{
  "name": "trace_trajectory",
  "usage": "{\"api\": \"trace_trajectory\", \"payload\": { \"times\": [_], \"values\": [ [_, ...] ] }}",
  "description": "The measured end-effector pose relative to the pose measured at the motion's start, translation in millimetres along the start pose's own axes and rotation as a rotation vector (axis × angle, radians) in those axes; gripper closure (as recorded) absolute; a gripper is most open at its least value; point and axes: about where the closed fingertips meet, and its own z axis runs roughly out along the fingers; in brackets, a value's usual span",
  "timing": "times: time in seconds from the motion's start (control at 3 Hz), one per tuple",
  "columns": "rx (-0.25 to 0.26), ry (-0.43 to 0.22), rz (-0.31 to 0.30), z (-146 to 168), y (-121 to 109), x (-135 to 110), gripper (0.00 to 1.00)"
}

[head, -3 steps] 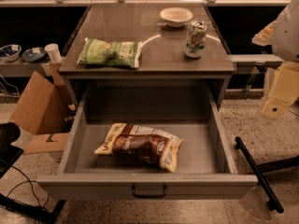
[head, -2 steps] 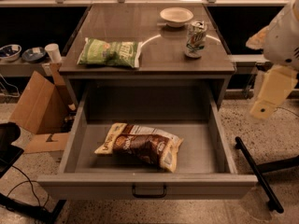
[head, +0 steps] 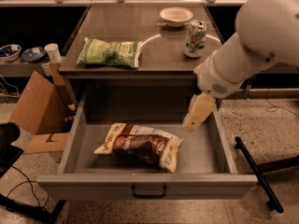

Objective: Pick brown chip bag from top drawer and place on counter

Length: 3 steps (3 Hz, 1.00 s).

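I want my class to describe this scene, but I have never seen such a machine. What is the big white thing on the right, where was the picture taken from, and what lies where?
The big white shape is a robot's arm, reaching in from the right. At its end is a pale gripper, the part that grasps. It hangs over the right side of the open drawer and holds nothing. One camera looks down on the cabinet from the front; where it is mounted cannot be told. In the drawer lies a brown chip bag, apart from the gripper. On the counter above lie a green chip bag, a bowl and a can. A cardboard box stands on the floor at the left.
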Motion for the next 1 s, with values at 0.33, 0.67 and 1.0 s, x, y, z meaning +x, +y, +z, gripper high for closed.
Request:
{"api": "trace_trajectory", "payload": {
  "times": [0.33,0.67,1.0],
  "values": [
    [-0.037,-0.043,0.026,55,8,-12,0.0],
    [-0.094,-0.078,0.049,108,23,-25,0.0],
    [-0.13,-0.032,0.082,176,41,-24,0.0]
  ]
}}
